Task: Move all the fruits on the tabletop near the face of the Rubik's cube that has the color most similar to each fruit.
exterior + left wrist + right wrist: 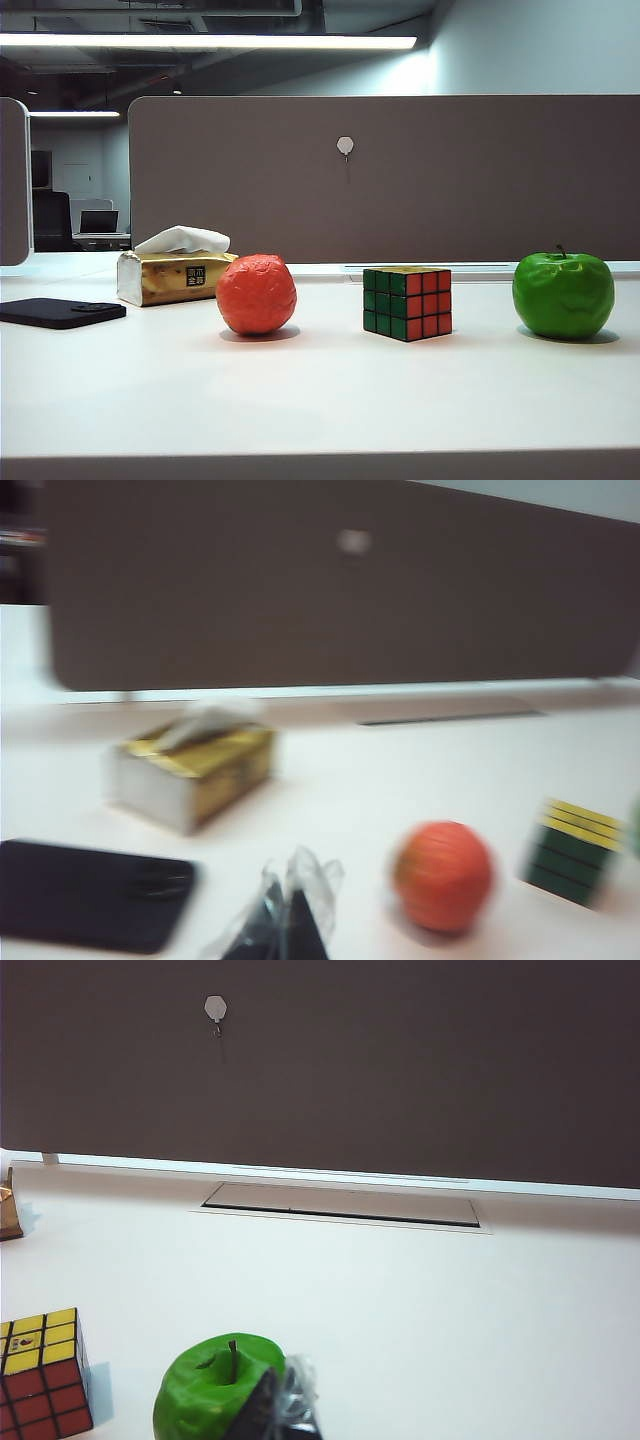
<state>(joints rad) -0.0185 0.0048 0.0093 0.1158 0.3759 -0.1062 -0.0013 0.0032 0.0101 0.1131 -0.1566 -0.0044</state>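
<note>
The orange (256, 293) is a round, wrinkled, matte orange-red ball, standing on the white bench (320, 390) left of the Rubik's cube (407, 302) and apart from it. The cube is a small three-by-three block with black edges; in the exterior view it shows a green face toward the orange, a red face toward the apple, and a yellowish top. The green apple (563, 293) is glossy, slightly dented, with a dark stem, and stands well to the right of the cube. Behind the orange lies a gold tissue box (170, 277) with a white tissue (185, 239) puffing out of its top; a flat black pad (60, 312) lies at the far left. The bench is smooth and plain, backed by a grey-brown partition (400, 180) bearing a small pale pin (345, 146), with ceiling strip lights (210, 41) and a dim office beyond. In the blurred left wrist view the left hand (285, 920) hangs above the bench beside the orange, between it and the pad; its dark, film-wrapped tips look close together, holding nothing. The right hand (280, 1410) sits just beside the apple, only partly in frame, but it is shut, holding nothing.
</note>
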